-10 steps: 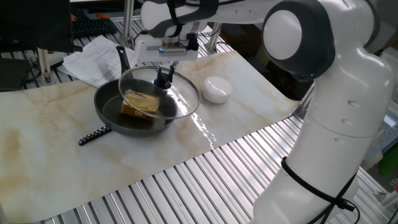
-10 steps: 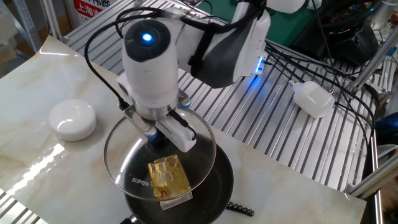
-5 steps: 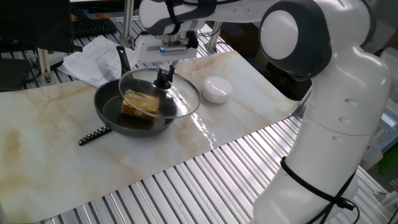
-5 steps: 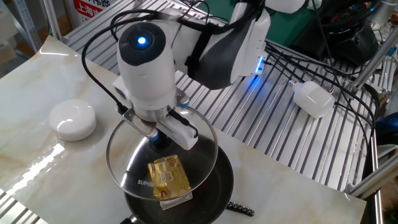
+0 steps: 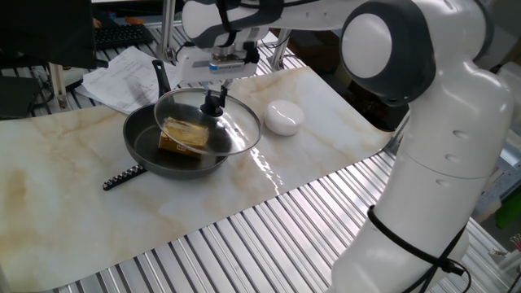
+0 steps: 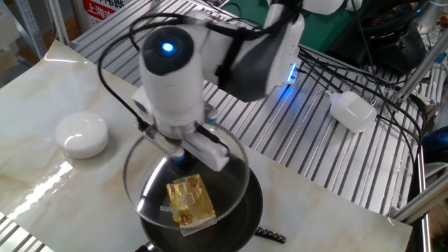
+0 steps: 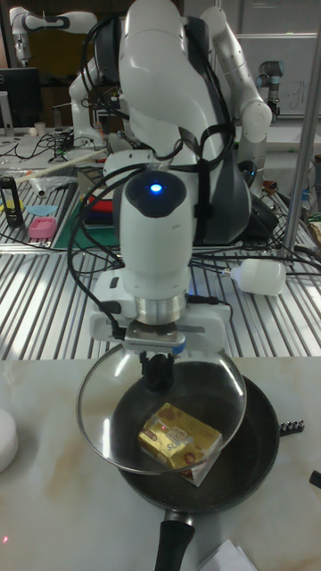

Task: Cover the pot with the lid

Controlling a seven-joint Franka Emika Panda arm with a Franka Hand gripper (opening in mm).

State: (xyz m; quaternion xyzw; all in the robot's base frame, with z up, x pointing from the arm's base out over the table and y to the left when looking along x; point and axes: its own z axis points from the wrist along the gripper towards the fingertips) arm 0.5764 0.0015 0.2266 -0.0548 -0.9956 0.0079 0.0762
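Since a second ago, I see the lid (image 6: 187,185) has shifted slightly to the right in the other fixed view and now sits further over the pot (image 6: 238,217); in the one fixed view the change is barely noticeable.

My gripper (image 7: 161,368) points straight down with its fingers closed on the small black knob at the centre of the lid. The lid is a clear glass disc with a thin metal rim. It hangs tilted above the pot, not seated on it. In the tall fixed view its rim overhangs the pot on the left, while the right part of the pot (image 7: 263,428) stays uncovered.

The pot is a shallow black frying pan on the marble-patterned table (image 5: 73,203). Its long black handle (image 7: 174,544) points toward the tall fixed camera. Inside the pot lies a yellow foil-wrapped block (image 7: 180,438), seen through the glass.

A white rounded puck (image 5: 283,117) rests on the table just beside the pot, apart from it. A small black ridged bar (image 5: 124,177) lies on the table on the pot's other side. Loose papers (image 5: 122,77) sit at the far edge of the table.
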